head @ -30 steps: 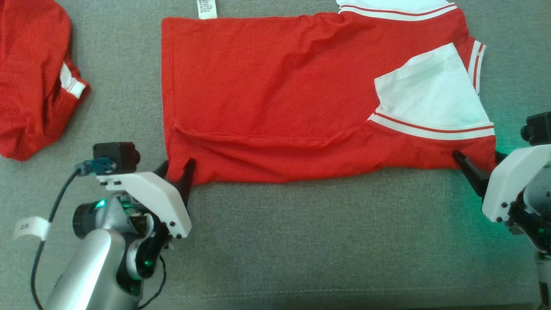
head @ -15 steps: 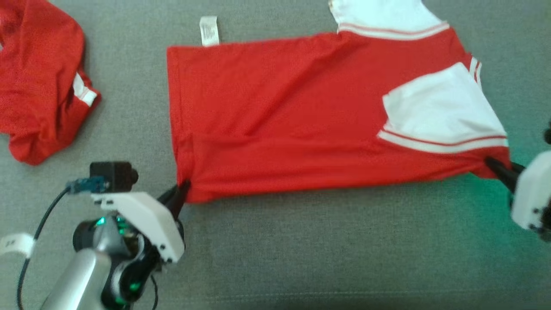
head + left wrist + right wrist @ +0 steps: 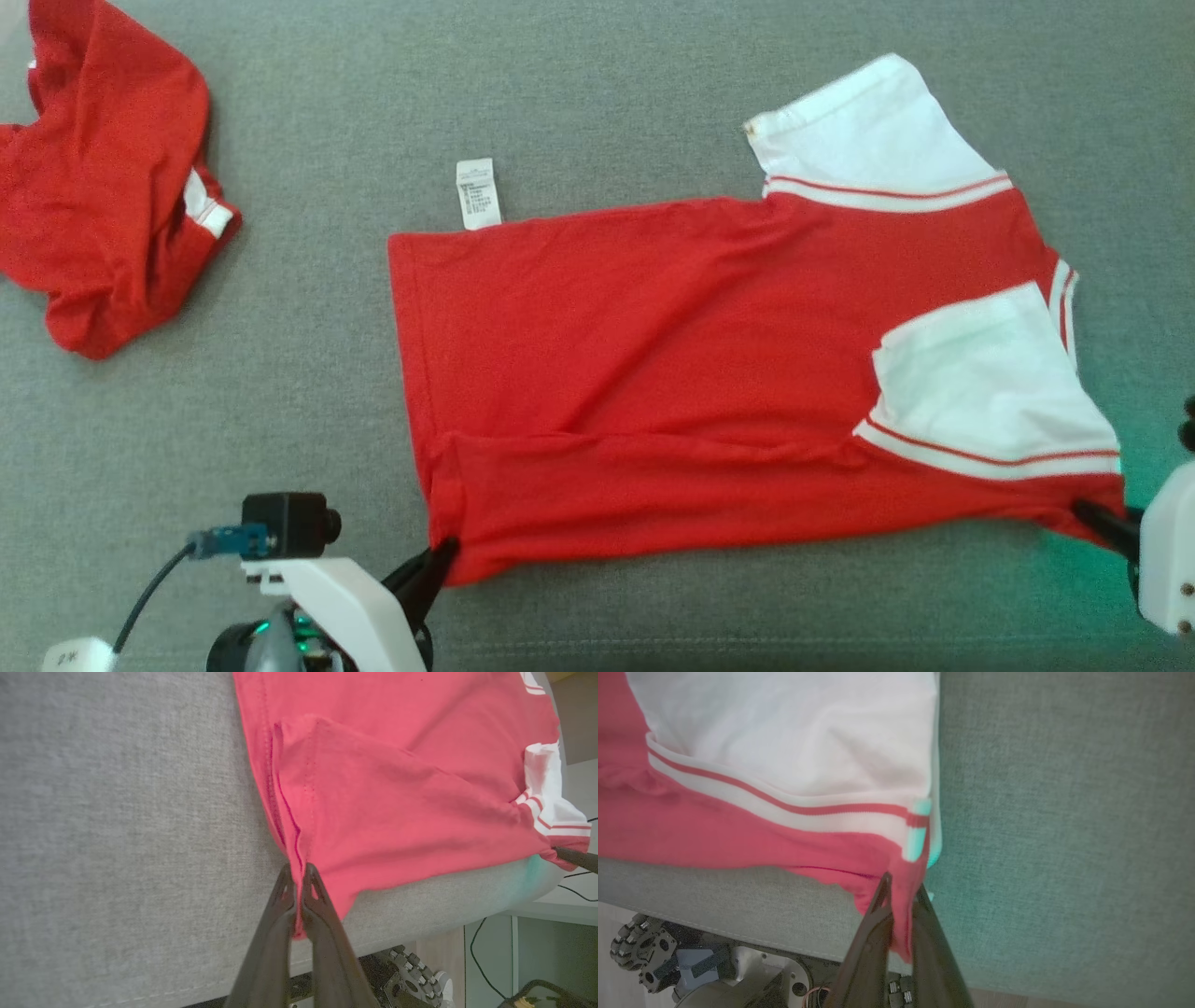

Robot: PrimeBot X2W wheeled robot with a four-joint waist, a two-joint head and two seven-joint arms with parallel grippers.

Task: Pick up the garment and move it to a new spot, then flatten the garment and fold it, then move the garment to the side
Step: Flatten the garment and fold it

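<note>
Head view first: your garment (image 3: 653,355), a red shirt with white, red-striped sleeves, lies spread across the middle of the grey padded surface (image 3: 280,392), with its near long edge doubled over in a narrow fold. A white care label (image 3: 477,192) sticks out at the far left corner; its print is too small for you to read. The left gripper (image 3: 446,551) is pinched tight on the shirt's near left corner. The right gripper (image 3: 1083,510) is pinched on the near right corner, just below a white sleeve. A second red garment (image 3: 103,177) lies crumpled at the far left, well apart. A white tag (image 3: 75,657) on the left arm's cable bears dark marks you cannot make out.

Left wrist view: the two dark fingers (image 3: 270,942) press together with the red hem corner clamped between them.

Right wrist view: that arm's fingers meet on a tuck of red cloth under the sleeve's striped cuff (image 3: 784,807). A roller wheel (image 3: 637,952) shows below the surface's edge.
</note>
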